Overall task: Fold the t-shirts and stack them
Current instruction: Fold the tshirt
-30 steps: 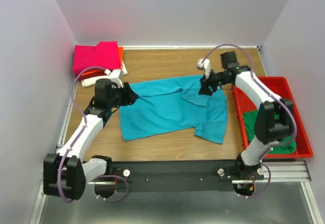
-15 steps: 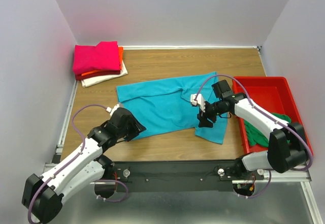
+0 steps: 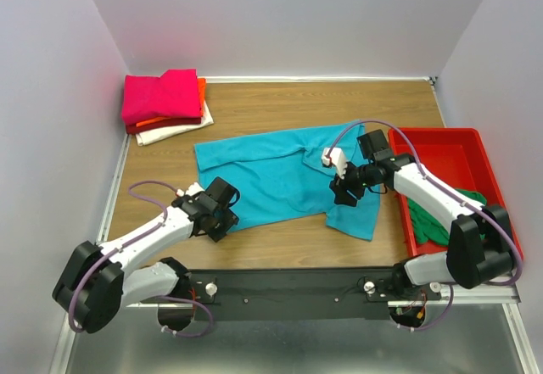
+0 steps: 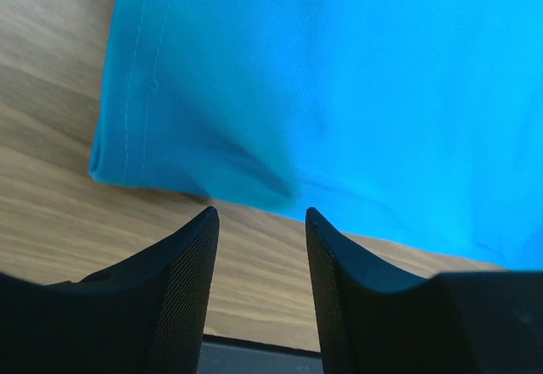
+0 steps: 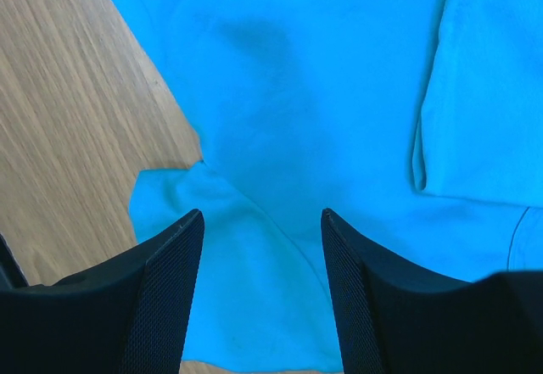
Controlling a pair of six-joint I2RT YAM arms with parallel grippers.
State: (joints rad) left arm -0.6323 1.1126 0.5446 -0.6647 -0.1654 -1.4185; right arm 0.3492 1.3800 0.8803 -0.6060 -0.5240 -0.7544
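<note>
Teal and lightly rumpled, the teal t-shirt point(image 3: 271, 175) lies spread across the middle of the table point(image 3: 280, 103). At its near left hem corner the left gripper point(image 4: 259, 213) hangs with jaws apart and empty, and over its near right sleeve the right gripper point(image 5: 261, 213) is parted too, empty. A green t-shirt point(image 3: 433, 226) sits bunched in the red tray point(image 3: 445, 149) at right — and a folded stack point(image 3: 165, 94), magenta over orange over cream, fills the far left corner.

1 teal tee point(image 3: 271, 179), 1 green tee point(image 3: 424, 226), 1 red tray point(image 3: 437, 149), 3+ stacked tees point(image 3: 165, 103), 2 arms point(image 3: 144, 238) point(image 3: 424, 189)
</note>
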